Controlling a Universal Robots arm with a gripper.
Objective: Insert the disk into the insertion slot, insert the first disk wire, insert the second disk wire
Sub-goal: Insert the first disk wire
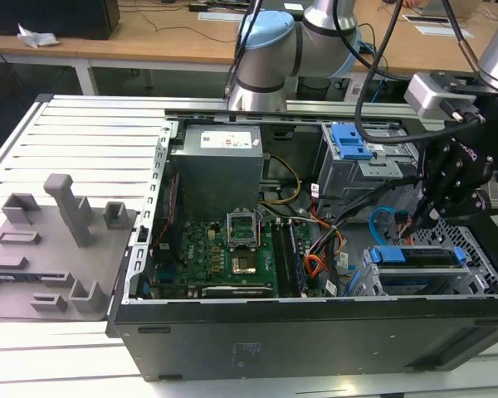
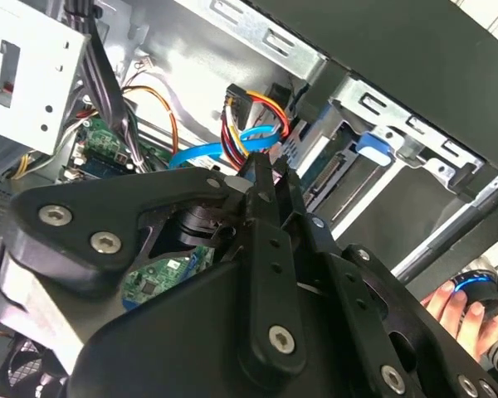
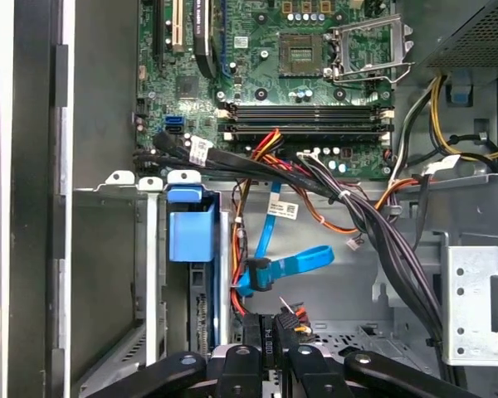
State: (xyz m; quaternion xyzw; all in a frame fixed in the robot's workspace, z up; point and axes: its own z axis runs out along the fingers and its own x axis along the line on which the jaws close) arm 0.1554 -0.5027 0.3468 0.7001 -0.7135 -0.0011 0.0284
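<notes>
Nearest, in slot (image 1: 361,280) of silver cage: disk (image 1: 415,257), seated. Just behind, above: end effector (image 2: 264,170) clamped together on coloured wire (image 2: 251,114), blue wire (image 2: 203,152) beside. Farther: green circuit board (image 1: 216,242), grey power box (image 1: 216,176), slatted worktop (image 1: 91,133).

In the first wrist view the black gripper (image 3: 275,325) hangs close to a flat bright blue ribbon cable (image 3: 303,261) and a bunch of red, orange and yellow wires (image 3: 266,143). Beside them, the disk in its bright blue plastic carrier frame (image 3: 189,236) sits in the silver sheet-metal insertion slot (image 3: 152,249). A thick bundle of black cables (image 3: 373,224) crosses between these and the green motherboard (image 3: 257,50).
</notes>
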